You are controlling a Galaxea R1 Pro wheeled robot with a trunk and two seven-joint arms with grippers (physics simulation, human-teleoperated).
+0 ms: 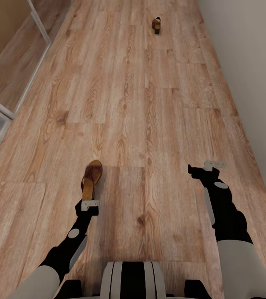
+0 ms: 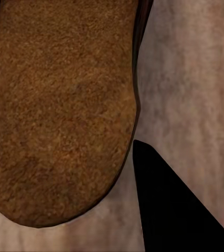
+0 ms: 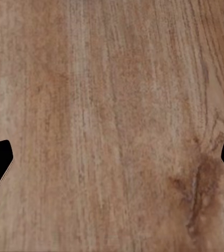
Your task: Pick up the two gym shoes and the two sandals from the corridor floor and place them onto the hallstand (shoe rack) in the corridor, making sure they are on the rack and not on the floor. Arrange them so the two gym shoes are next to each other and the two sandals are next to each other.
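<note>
A brown sandal (image 1: 93,173) with a tan insole (image 2: 59,105) is held in my left gripper above the wood-plank corridor floor (image 1: 149,124). My left gripper (image 1: 89,204) is at its heel end. One dark finger (image 2: 180,210) presses against the sandal's edge and the other is hidden behind the sandal. The second sandal (image 1: 156,25) lies far ahead on the floor. My right gripper (image 1: 203,167) (image 3: 112,163) hangs open over bare planks. The gym shoes are out of view.
A pale-framed shelf unit (image 1: 0,110) runs along the left edge; I cannot tell whether it is the hallstand. A plain light wall (image 1: 249,83) borders the floor on the right. My base (image 1: 133,280) shows at the bottom.
</note>
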